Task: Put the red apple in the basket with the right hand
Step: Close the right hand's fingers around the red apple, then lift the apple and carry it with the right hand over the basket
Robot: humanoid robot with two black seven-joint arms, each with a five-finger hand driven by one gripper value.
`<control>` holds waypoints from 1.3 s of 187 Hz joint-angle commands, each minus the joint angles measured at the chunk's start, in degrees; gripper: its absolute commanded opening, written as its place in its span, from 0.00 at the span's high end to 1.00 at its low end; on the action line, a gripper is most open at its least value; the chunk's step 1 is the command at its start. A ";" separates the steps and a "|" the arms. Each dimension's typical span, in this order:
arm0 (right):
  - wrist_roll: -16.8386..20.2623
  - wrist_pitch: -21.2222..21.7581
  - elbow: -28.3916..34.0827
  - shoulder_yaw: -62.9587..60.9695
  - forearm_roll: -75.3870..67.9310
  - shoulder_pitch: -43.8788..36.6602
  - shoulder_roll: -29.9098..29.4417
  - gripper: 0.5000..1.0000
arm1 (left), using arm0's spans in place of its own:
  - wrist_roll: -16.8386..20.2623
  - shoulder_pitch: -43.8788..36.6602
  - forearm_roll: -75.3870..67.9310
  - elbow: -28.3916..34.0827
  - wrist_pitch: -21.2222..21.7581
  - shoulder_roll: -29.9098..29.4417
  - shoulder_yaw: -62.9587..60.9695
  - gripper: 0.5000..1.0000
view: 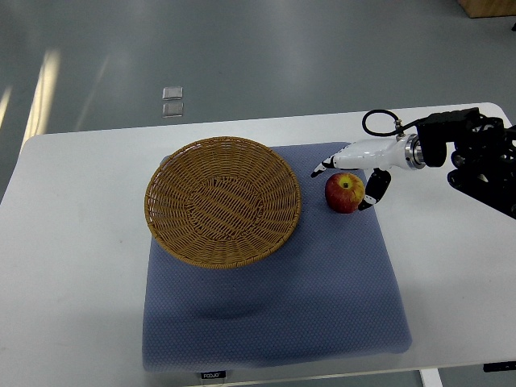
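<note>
1. You have the red apple (344, 193) resting on the blue mat (274, 322), just beside the wicker basket (222, 201) on the side the right arm comes from, close to the basket's rim but not touching it
2. Your right hand (345, 176) sits at the apple, on the side away from the basket and over its top: the white fingers (332, 159) reach across above the fruit toward the basket, and a darker digit hangs down against the apple's far flank
3. The fingers are spread around the apple in a loose cradle; you cannot tell from this view whether they press the skin yet, so treat the grip as not yet made
4. The relation that matters: the apple lies between the white fingers and the darker digit, beside the basket, so the carry runs straight across the near rim into the bowl
5. The apple is round with no long axis, stem dimple up, so approach angle matters little
6. Its skin looks smooth and glossy, red with a yellow patch; judge it firm and liable to roll
7. The basket is a shallow round bowl of woven tan cane, ridged and open; the mat is soft, dimpled fabric on a white table (72, 242)
8. No left hand shows
</note>
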State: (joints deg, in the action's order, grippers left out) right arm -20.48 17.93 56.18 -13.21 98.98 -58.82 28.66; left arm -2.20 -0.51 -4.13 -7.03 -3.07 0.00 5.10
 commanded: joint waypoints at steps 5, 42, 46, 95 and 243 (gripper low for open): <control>0.00 -0.09 -0.02 0.03 0.07 0.81 -0.01 0.16 | 0.00 -0.02 0.00 0.00 0.00 0.00 0.00 0.00; 0.00 -1.23 -0.02 0.38 0.07 1.34 -0.10 0.16 | 0.00 -0.02 0.00 0.00 0.00 0.00 0.00 0.00; 0.00 -1.32 -0.02 0.38 0.07 1.34 -0.10 0.16 | 0.00 -0.02 0.00 0.00 0.00 0.00 0.00 0.00; 0.00 -1.50 -0.02 0.38 0.07 2.21 -0.98 0.18 | 0.00 0.07 0.00 0.00 0.00 0.00 0.00 0.00; 0.18 -1.76 -0.46 0.21 0.16 1.86 -1.06 0.68 | 0.00 -0.02 0.00 0.00 0.00 0.00 0.00 0.00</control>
State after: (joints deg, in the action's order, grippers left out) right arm -20.26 16.14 55.72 -12.77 99.23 -56.76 27.40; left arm -2.20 -0.52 -4.13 -7.03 -3.07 0.00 5.10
